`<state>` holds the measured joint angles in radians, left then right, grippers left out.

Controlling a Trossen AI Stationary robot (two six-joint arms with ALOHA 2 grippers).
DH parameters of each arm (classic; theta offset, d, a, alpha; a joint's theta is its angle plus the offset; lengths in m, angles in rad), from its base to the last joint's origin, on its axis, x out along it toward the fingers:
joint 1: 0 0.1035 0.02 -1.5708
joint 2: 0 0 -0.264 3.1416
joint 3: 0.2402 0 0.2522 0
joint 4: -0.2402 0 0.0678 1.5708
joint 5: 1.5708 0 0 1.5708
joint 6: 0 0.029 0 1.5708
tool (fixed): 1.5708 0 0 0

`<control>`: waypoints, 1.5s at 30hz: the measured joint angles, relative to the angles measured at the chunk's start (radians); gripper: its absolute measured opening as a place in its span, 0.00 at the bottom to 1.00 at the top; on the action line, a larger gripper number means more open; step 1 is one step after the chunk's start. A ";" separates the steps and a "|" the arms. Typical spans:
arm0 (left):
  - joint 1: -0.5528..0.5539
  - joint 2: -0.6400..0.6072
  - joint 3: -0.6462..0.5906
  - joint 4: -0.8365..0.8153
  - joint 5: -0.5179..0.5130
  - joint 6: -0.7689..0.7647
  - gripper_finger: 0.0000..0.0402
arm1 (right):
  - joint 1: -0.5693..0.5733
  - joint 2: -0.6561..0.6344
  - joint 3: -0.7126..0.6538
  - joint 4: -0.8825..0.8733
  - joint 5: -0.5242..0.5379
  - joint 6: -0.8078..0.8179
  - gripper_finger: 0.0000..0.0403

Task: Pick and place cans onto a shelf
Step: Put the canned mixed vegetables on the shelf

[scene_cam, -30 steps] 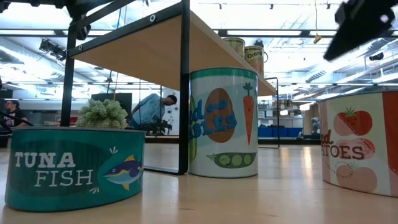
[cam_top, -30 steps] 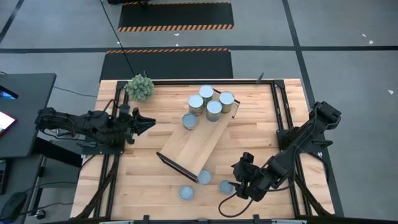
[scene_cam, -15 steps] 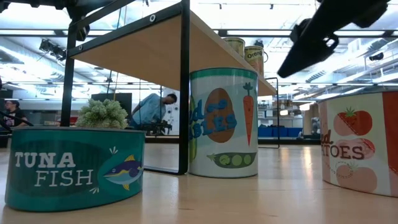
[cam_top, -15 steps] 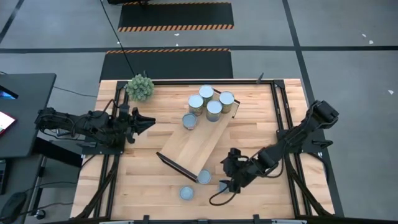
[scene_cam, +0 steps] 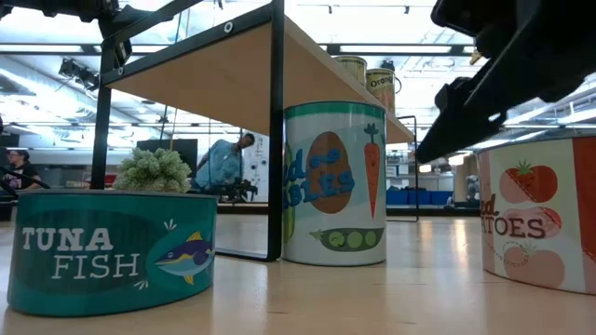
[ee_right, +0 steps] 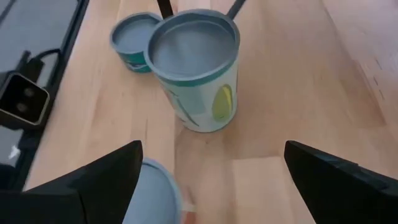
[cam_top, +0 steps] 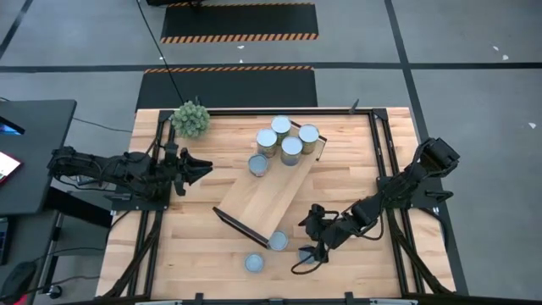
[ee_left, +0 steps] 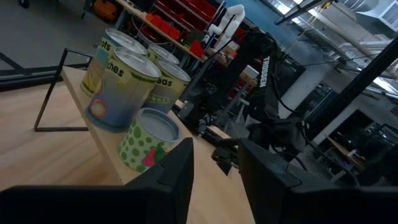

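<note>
Overhead looks straight down — low camera, table-level, shares the shelf [cam_top: 269, 194].

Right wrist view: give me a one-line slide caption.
Right gripper, fingers open, hovers near a vegetable can standing on the table, a tuna can behind it.

Two black jointed arms [cam_top: 398, 196], seemingly cable-trailed.
</note>
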<state>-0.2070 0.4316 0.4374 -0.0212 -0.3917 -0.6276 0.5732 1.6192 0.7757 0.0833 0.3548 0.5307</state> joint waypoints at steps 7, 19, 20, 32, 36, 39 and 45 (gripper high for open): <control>0.000 0.000 0.000 -0.002 -0.034 -0.015 0.33 | -0.059 0.000 0.008 0.065 -0.062 -0.104 0.99; 0.000 0.000 0.000 -0.009 -0.042 -0.007 0.33 | -0.075 0.011 0.008 0.138 -0.058 -0.217 0.99; 0.000 0.000 0.000 -0.012 -0.043 -0.006 0.33 | -0.075 0.022 0.008 0.148 -0.059 -0.217 0.99; 0.000 0.000 0.000 -0.020 -0.042 -0.013 0.33 | -0.069 0.162 0.089 0.169 -0.092 -0.221 0.99; 0.000 0.000 0.000 -0.020 -0.042 -0.014 0.33 | -0.076 0.164 0.108 0.152 -0.083 -0.228 0.99; 0.000 0.000 0.000 -0.020 -0.041 -0.014 0.33 | -0.086 0.165 0.107 0.146 -0.078 -0.239 0.99; 0.000 0.000 0.000 -0.019 -0.041 -0.016 0.33 | -0.092 0.226 0.105 0.237 -0.108 -0.253 0.99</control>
<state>-0.2066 0.4316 0.4374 -0.0405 -0.4330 -0.6434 0.4810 1.8456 0.8811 0.3200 0.2471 0.2782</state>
